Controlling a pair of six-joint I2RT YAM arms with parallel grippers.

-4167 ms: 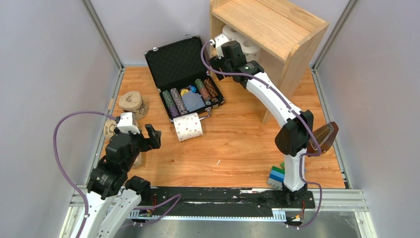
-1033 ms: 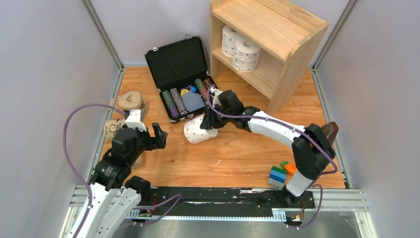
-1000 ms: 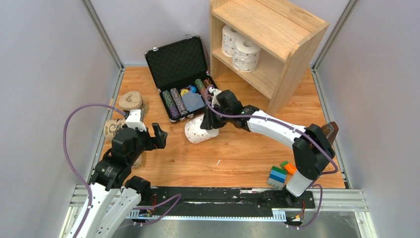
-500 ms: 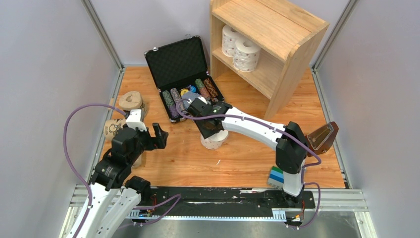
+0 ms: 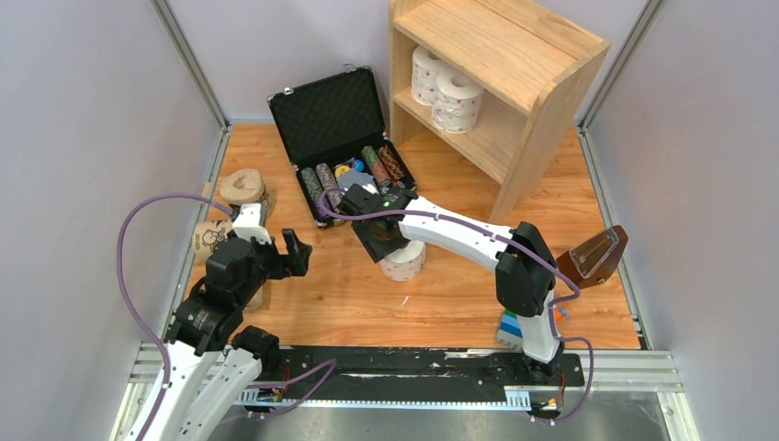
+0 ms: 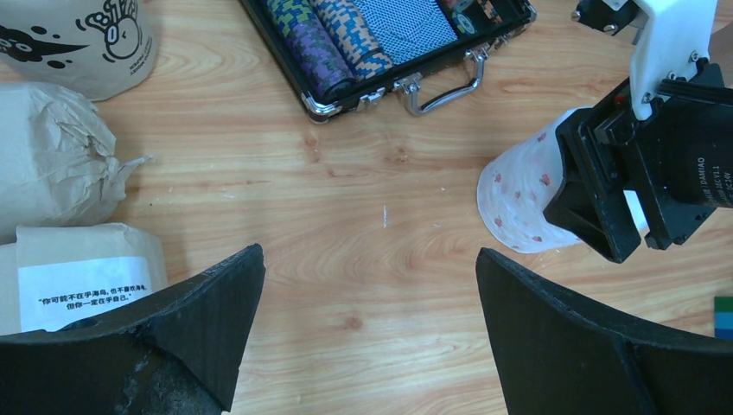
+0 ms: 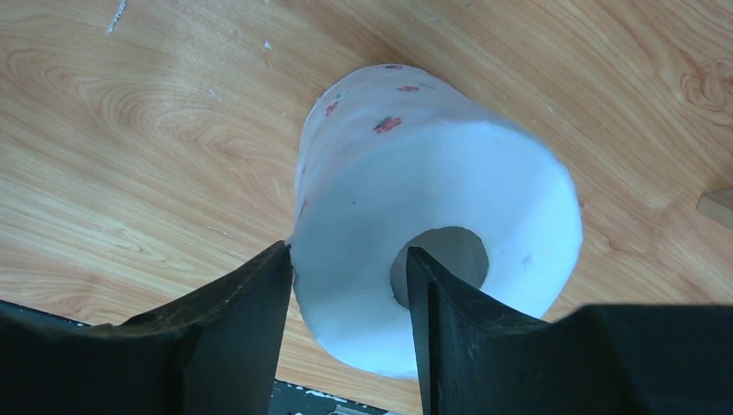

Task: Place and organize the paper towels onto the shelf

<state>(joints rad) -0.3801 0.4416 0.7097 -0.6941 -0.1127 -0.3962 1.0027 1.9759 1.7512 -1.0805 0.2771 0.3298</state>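
Right wrist, soft dotted white roll, right gripper astride its wall, grip unclear, left gripper open

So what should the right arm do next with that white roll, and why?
Probably close the right gripper on the roll by its wall and lift. The roll stands upright, one finger over its core hole, the other outside, and the shelf has room beside two rolls.

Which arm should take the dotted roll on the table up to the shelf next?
Right. The right gripper straddles the wall of the dotted roll, and the shelf stands on that side. The left gripper hangs open and empty by the tan rolls.
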